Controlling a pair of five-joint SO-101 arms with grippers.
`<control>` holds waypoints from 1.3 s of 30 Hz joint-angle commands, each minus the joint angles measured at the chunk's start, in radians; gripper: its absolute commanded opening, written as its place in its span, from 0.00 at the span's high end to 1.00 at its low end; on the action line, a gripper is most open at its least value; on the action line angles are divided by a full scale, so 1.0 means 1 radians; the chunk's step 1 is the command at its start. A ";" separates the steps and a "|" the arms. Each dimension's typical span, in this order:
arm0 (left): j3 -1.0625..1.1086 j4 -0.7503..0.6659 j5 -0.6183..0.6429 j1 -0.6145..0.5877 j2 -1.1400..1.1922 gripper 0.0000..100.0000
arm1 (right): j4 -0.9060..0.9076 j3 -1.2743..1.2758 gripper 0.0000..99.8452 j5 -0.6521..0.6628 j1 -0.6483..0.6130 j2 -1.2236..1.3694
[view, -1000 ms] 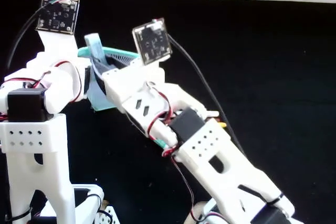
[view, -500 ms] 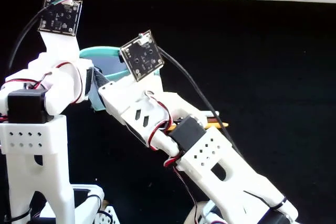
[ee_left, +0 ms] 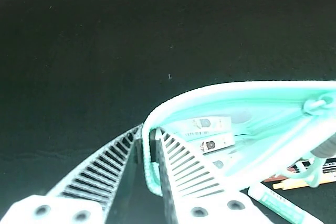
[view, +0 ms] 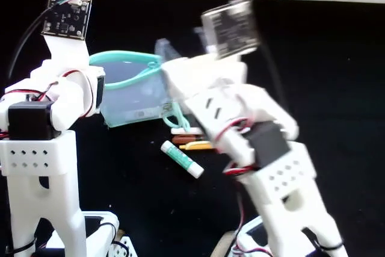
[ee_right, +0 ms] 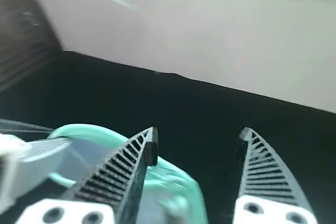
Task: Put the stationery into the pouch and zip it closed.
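Translucent mint-green zip pouch (view: 129,97) runs sideways, mouth open upward; left jaws clench its rim, right jaws gape empty.

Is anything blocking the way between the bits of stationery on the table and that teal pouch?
Nothing visible does. The white-and-green stick and the brown and yellow pieces lie right beside the pouch, whose rim the left gripper pinches.

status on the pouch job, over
Left gripper shut on pouch rim. Right gripper open, near pouch. Pouch open; white marker and pencils outside on table.
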 commanded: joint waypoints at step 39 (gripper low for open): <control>0.008 -0.137 0.063 -0.041 0.143 0.99 | -0.593 1.285 0.74 0.321 -0.252 -0.308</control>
